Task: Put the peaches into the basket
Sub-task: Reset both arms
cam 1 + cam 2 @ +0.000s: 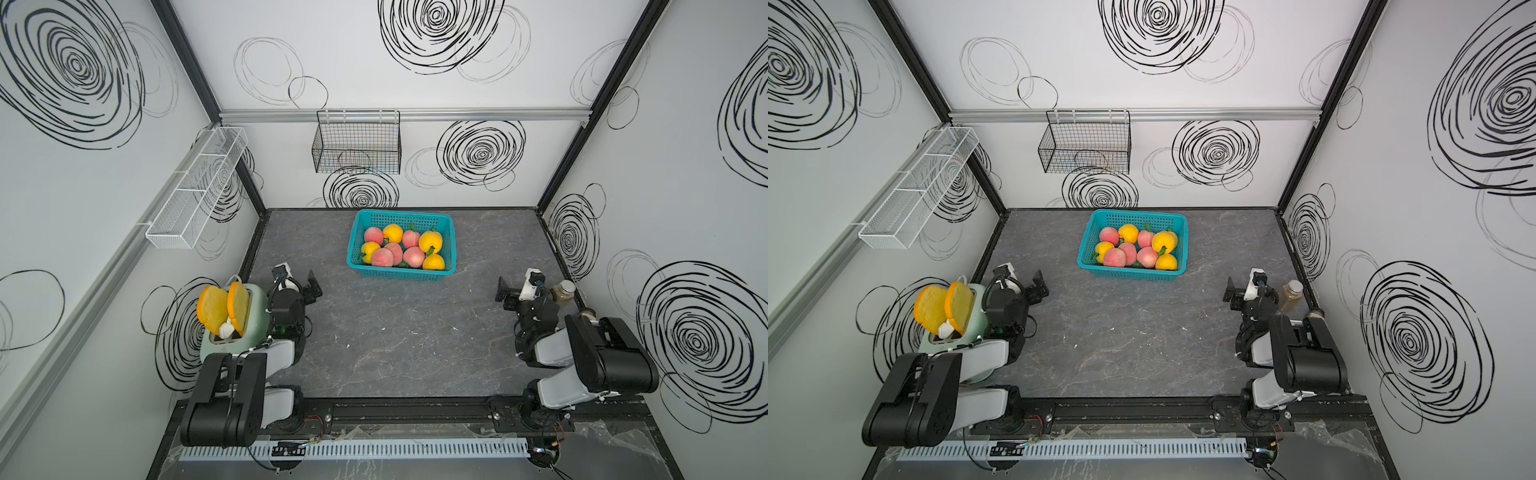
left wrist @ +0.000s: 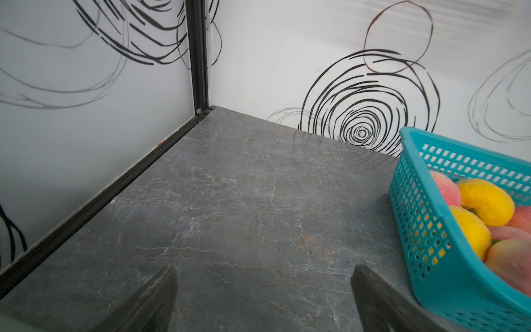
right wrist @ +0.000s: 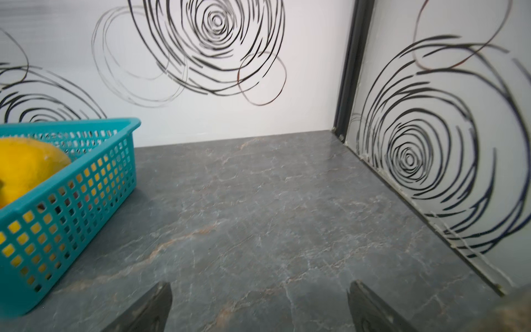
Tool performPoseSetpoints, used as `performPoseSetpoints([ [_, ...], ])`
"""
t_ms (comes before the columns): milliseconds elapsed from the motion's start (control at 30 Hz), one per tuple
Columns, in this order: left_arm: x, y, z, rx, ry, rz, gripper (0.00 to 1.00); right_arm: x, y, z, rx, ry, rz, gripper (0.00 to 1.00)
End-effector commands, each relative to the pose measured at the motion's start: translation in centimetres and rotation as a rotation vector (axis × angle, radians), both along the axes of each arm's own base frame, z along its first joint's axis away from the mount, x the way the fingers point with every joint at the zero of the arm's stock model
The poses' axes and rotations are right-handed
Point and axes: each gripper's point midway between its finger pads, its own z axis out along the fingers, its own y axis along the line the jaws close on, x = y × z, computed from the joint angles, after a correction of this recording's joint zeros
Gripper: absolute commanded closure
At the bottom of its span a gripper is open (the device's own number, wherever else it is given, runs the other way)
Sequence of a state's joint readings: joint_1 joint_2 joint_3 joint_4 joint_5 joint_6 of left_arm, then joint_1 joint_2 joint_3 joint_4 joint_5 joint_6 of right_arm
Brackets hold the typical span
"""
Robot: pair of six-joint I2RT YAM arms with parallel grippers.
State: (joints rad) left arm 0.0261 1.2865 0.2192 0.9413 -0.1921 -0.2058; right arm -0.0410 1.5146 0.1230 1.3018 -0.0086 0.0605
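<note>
The peaches (image 1: 401, 248) all lay inside the basket (image 1: 399, 275), which stood toward the back wall, forward of and between both arms. No peach was visible on the table (image 1: 395, 340). The basket's long axis ran side to side, parallel to that wall. The peaches were round, with no usable long axis. The left gripper (image 2: 264, 268) and right gripper (image 3: 260, 283) were spread wide and empty, about equally near the basket. The task appeared complete.

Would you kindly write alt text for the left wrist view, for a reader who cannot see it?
A teal basket holding pink and yellow peaches sits on a grey table; the left gripper, open and empty, is beside it.
</note>
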Motion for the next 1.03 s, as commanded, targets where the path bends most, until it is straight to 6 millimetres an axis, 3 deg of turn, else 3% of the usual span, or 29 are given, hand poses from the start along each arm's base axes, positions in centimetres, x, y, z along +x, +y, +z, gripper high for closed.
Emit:
performPoseSetpoints([
  [0,0.7,-1.2,3.1,0.063,-0.115,-0.069,0.02,1.6,1.8,2.3,-0.053,-0.069,0.097,0.01],
  [167,0.2,-3.5,2.6,0.138,-0.182,-0.178,0.02,2.0,2.2,2.0,-0.065,-0.045,0.118,0.01],
  [300,1.9,-5.0,1.5,0.161,-0.119,-0.258,0.02,2.3,1.8,1.8,-0.053,-0.032,0.101,0.01],
  [1000,1.7,-4.9,1.7,0.153,-0.133,-0.272,0.02,2.2,1.9,1.8,-0.058,-0.033,0.101,0.01],
])
